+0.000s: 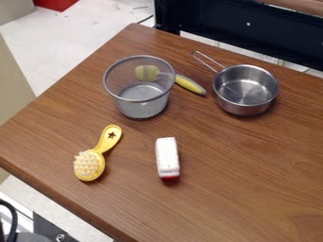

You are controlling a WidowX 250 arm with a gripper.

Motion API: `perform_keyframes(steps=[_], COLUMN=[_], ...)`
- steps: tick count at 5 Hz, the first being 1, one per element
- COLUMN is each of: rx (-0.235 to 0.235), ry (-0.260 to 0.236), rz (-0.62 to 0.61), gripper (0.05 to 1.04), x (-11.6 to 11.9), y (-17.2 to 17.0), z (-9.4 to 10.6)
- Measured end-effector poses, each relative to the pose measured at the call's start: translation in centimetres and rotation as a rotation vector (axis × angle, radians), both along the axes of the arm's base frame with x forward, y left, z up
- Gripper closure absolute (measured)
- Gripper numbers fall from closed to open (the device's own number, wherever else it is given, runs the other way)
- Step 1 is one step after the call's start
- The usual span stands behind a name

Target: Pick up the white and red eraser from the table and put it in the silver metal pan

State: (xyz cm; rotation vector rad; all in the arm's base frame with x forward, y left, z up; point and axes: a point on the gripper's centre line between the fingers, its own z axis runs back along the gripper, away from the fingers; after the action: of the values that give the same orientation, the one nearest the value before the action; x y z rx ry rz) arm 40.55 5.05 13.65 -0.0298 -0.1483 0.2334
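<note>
Mesh basket (142, 97) — upright on wooden table (233, 160) | end effector — can't tell, apart or together

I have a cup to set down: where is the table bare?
Widest: right of the white block, below the saucepan. Narrower: between block and yellow brush. Crowded: between saucepan and mesh basket, where a yellow handle lies.

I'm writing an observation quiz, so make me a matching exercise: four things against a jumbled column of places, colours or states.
Things
1. Mesh cup
2. Pan
3. Star-handled brush
4. Small block

Clues
A. White, red at its near end
B. Farthest right of the four
C. Upright, a yellow-handled utensil partly behind it
D. Yellow, its bristles showing

Pairs: 1-C, 2-B, 3-D, 4-A
</note>
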Motion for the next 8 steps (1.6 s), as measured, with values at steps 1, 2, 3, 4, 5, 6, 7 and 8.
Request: perform_keyframes(steps=[1,2,3,4,5,6,7,8], rx=[-0.006,-0.005,-0.028,-0.026,-0.005,0.011,0.030,0.038], ry=[0.053,0.105,0.081,0.076,0.031,0.100,0.069,0.086], rz=[-0.008,-0.100,-0.131,-0.121,-0.041,0.013,0.121,0.230], gripper=[0.086,0.086,0.086,0.086,0.086,0.086,0.086,0.086], x=[-0.3,-1.9,-2.9,-4.9,-8.2,-10.6,-12.8,-13.3], y=[0.0,-0.5,-0.9,-1.7,-3.7,-5.1,-5.9,-6.2], z=[-1.9,-3.4,-1.5,-1.4,-0.9,-2.1,-2.9,-3.6])
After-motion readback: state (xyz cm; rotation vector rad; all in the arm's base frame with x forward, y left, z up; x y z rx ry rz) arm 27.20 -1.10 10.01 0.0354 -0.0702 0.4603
